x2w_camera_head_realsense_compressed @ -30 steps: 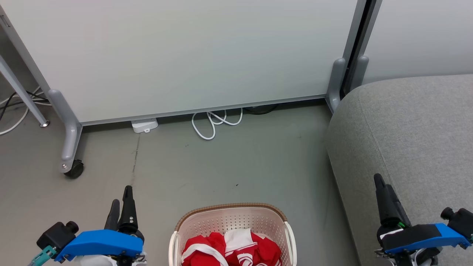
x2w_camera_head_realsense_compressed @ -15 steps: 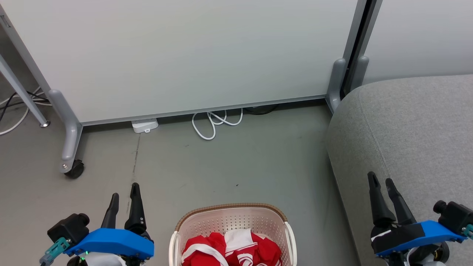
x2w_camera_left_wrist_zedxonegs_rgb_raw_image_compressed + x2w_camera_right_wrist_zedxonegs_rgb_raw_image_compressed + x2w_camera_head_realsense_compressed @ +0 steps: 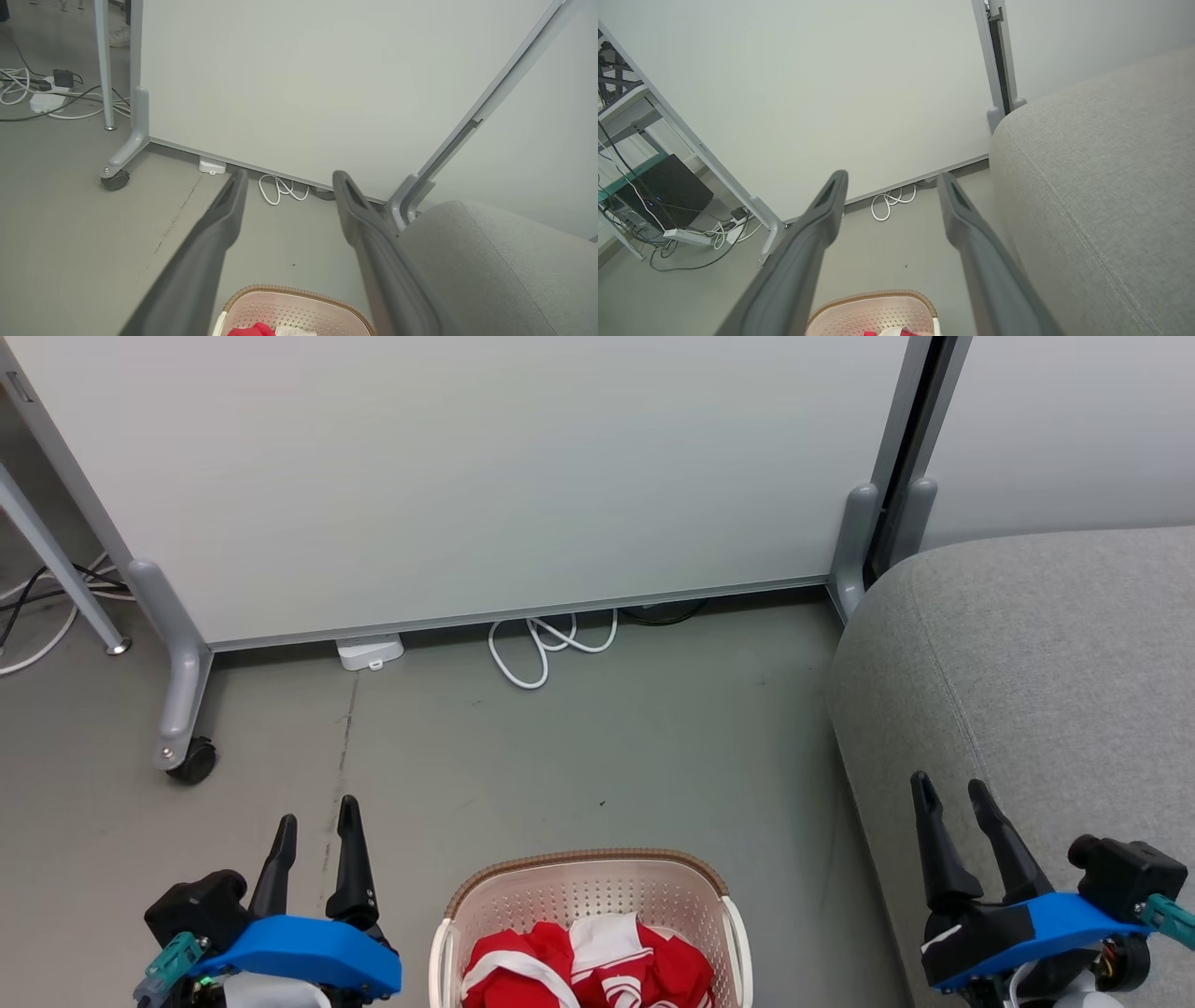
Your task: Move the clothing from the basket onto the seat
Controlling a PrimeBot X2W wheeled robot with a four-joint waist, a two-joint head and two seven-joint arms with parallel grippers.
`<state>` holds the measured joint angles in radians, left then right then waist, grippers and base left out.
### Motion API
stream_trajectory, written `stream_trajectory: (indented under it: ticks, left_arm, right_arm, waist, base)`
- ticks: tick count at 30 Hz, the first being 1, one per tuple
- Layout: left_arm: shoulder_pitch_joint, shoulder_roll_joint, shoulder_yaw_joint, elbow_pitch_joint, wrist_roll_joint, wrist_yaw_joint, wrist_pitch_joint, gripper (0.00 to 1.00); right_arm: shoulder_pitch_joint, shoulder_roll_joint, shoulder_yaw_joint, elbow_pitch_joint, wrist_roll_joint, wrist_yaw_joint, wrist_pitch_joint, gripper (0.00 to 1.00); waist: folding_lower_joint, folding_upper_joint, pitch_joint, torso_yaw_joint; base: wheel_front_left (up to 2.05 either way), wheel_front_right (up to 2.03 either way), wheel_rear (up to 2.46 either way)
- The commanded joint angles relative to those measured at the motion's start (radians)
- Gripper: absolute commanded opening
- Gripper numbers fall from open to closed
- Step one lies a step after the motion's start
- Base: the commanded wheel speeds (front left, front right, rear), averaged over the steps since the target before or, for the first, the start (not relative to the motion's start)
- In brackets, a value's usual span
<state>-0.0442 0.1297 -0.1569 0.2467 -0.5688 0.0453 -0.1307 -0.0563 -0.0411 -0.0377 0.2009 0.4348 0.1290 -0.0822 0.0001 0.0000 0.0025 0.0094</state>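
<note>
The cream basket (image 3: 586, 868) with a brown rim stands on the floor at the bottom middle of the head view, holding the red and white clothing (image 3: 583, 969). Left of the basket my left gripper (image 3: 317, 809) is open above the floor with nothing between its fingers. On the other side my right gripper (image 3: 950, 787) hangs open and empty over the front edge of the grey seat (image 3: 1055, 663). The basket's rim (image 3: 299, 294) and a bit of clothing (image 3: 252, 330) show low in the left wrist view, with the seat (image 3: 490, 261) at right. The right wrist view has the basket (image 3: 873, 301) and seat (image 3: 1101, 177).
A white wheeled partition panel (image 3: 448, 476) stands behind the floor space, with a caster (image 3: 191, 761) at its left foot. A white cable loop (image 3: 541, 649) and a small white box (image 3: 371, 651) lie at its base. More cables (image 3: 28, 607) trail at far left.
Both grippers have turned so their two fingers now show spread apart; the left has shifted slightly right, the right slightly left. The head view has shifted a little. Basket and clothing lie still.
</note>
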Motion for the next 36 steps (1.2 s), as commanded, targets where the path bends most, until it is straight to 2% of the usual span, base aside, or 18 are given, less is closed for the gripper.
stream_trajectory:
  ticks: [1,7,23,36]
  left_arm:
    - [-0.018,0.010,-0.005,-0.008,0.022,0.007,-0.008,1.00]
    - [-0.015,0.018,-0.021,-0.010,0.083,0.013,-0.025,1.00]
    - [-0.007,0.026,-0.061,0.002,0.204,-0.016,-0.063,1.00]
    - [0.001,0.008,-0.036,0.025,0.263,-0.032,-0.091,1.00]
  right_arm:
    - [-0.011,-0.008,0.001,-0.015,-0.026,0.001,-0.009,1.00]
    - [-0.009,-0.008,0.006,-0.016,-0.092,0.002,-0.017,1.00]
    - [-0.002,-0.010,0.018,-0.007,-0.246,0.002,-0.037,1.00]
    - [-0.002,-0.011,0.014,-0.016,-0.365,0.002,-0.058,1.00]
  waist:
    - [-0.0001,0.0000,0.000,0.000]
    - [-0.0001,0.0000,-0.002,0.002]
    - [-0.0001,0.0000,-0.009,0.004]
    - [-0.0001,0.0000,-0.008,0.005]
  base:
    - [0.00,0.00,0.00]
    - [0.00,0.00,0.00]
    - [0.00,0.00,0.00]
    - [0.00,0.00,0.00]
